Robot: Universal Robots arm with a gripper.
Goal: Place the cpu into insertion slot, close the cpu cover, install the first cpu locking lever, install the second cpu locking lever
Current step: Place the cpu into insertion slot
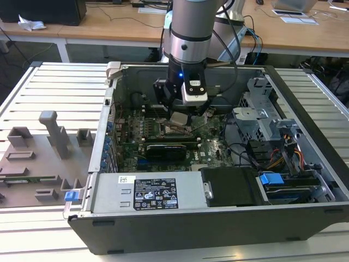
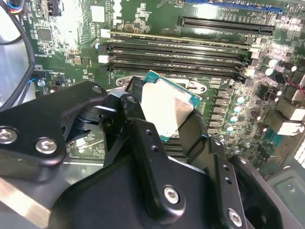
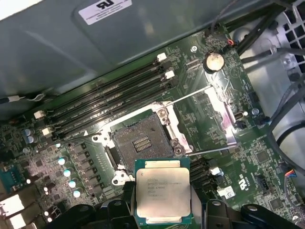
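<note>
Gripper [image 2: 166, 125] — black, two-fingered, clamped on the cpu [image 3: 163, 193] by two opposite edges; the chip hangs in the air, metal top up.
Insertion slot [image 3: 139, 141] — bare, contact field exposed, just beyond the chip and below it.
Cpu cover [image 3: 220, 106] — swung open, lying back past the slot.
Locking levers [image 3: 188, 96] — thin wires, apparently released; their ends are hard to make out.
Memory slots [image 3: 109, 95] — farther on.
Handling, as judged: keep the chip level, square its edges to the slot frame, lower straight, never slide across the contacts.
</note>
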